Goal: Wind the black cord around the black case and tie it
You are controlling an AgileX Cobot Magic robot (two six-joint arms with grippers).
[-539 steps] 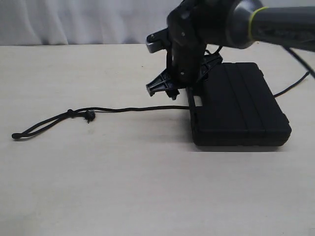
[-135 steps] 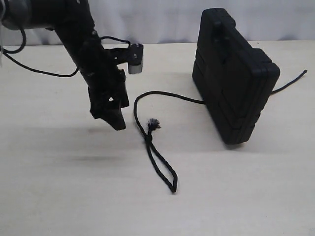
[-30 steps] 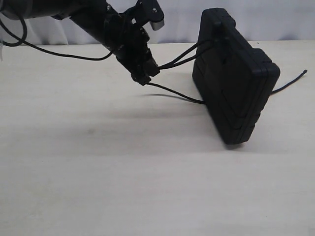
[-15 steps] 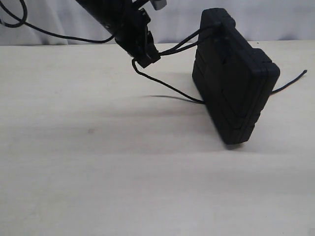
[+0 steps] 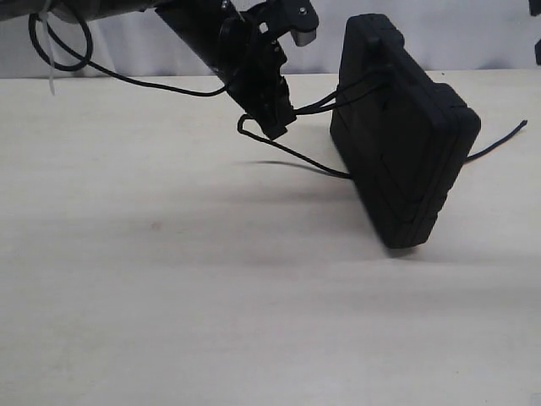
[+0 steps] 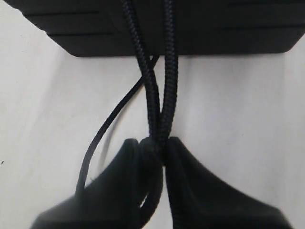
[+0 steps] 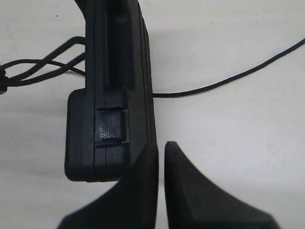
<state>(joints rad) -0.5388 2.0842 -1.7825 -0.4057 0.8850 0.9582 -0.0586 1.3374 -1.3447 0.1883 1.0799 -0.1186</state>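
Two strands of the black cord [image 5: 292, 156] run from the left gripper [image 5: 277, 127] up to the top of the black case [image 5: 406, 144]. Half a second ago that gripper was higher and further left. It's since dropped down and right toward the case, so the strands look shorter, and a little bight sticks out on its left side. Is that progress? -- ropewatcher

Some, I'd guess. In the left wrist view its jaws are clamped right on the cord where the two strands meet, so the cord hasn't slipped out. The looped end looks hooked over the case's top, but I can't tell if it's actually caught on anything. There's no full turn around the body and no knot tying it off. -- benchlurker

Where's everything sitting? And is there anything in the case? -- ropewatcher

The case stands on edge, tilted, right of centre on the table [image 5: 169, 296]. One strand runs low to its base, and the free tail pokes out past it toward the right edge of the frame. The case is shut, so its contents can't be seen. The right gripper [image 7: 161, 152] is raised well off to the right of the case, fingers nearly together and holding nothing. -- benchlurker
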